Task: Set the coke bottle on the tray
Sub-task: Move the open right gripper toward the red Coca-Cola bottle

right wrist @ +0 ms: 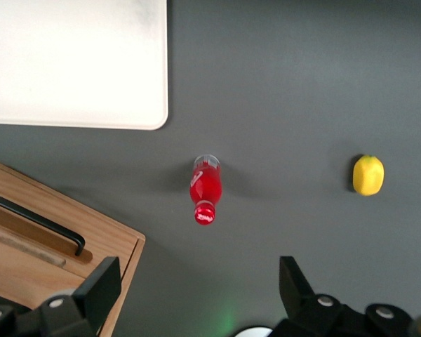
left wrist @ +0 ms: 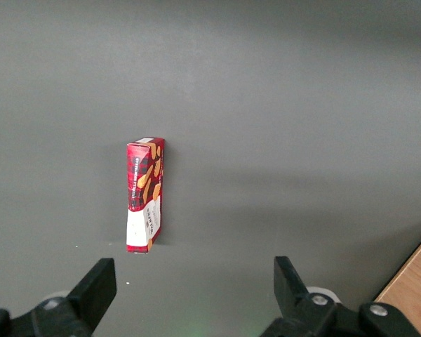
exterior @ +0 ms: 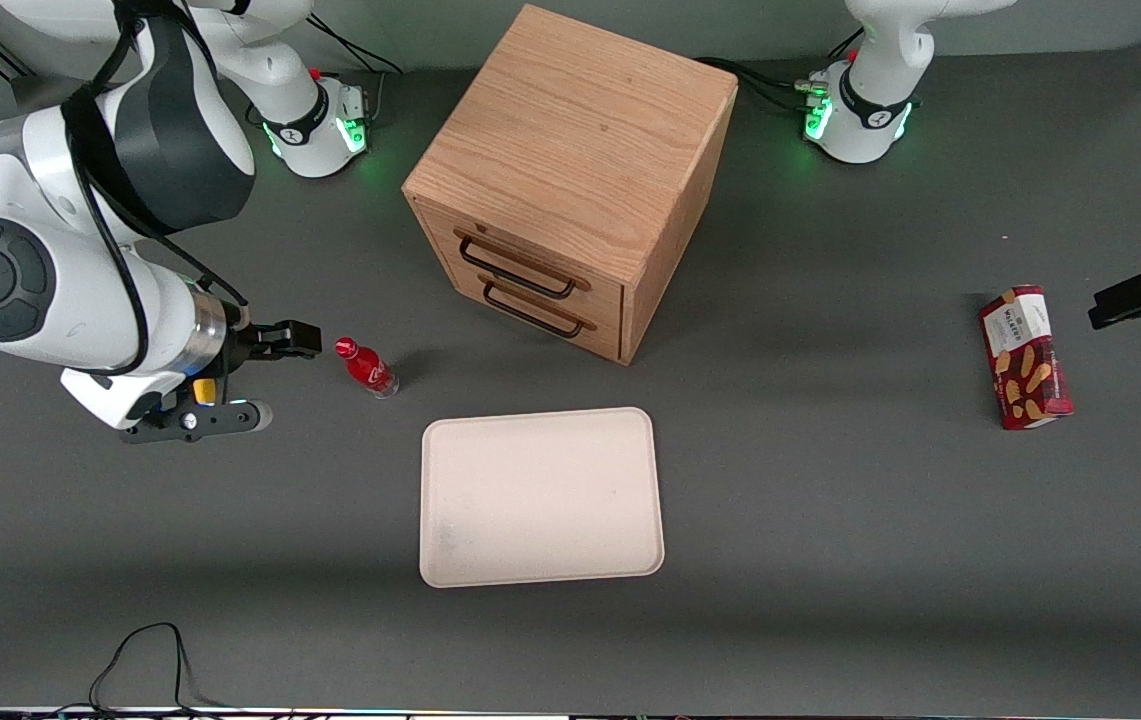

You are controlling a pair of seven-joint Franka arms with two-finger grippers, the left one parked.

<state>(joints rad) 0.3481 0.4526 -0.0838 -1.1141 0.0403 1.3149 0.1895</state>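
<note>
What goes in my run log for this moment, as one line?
gripper: open, high above table, not touching coke bottle | coke bottle: upright on table | tray: bare

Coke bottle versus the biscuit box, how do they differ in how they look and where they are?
The coke bottle is small, rounded and capped, standing upright; the biscuit box is a bigger flat-sided carton lying on the table. The bottle stands near the tray and well below the open claw; the box lies toward the parked arm's end, far from both. Both are mostly red and rest on the table, not the tray.
</note>
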